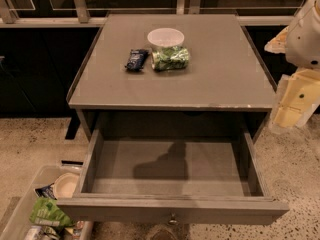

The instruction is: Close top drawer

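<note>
Wide grey-brown wooden top drawer [170, 205] is sitting pulled well out of the grey cabinet [220, 84]. Its front panel is facing the camera, small round metal knob [172, 218] at centre. A shadow is lying across the drawer's inside bottom.

Clear plastic bin [20, 204] is standing at lower left, just beside the drawer's left corner, holding a green bag [47, 215].

Round white bowl [165, 36] is sitting on the cabinet top, green packet [170, 58] just in front of it, dark blue packet [136, 59] just left of that.

White-and-yellow gripper [295, 101] is hanging at the right edge, near the cabinet's right front corner, apart from the drawer. It's fully open and isn't holding anything.
</note>
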`<act>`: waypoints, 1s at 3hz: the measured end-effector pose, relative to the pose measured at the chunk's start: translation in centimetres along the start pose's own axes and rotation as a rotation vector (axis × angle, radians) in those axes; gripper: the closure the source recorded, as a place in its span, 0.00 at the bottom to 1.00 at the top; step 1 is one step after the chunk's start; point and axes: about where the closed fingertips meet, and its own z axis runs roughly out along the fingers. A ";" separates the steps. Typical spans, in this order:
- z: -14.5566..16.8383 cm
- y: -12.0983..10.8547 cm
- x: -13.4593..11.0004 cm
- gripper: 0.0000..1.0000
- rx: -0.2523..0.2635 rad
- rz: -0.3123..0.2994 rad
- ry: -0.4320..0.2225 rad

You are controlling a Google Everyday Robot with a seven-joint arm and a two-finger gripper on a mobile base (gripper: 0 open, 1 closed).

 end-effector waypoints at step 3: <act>-2.9 -0.1 9.9 0.00 0.093 0.159 0.056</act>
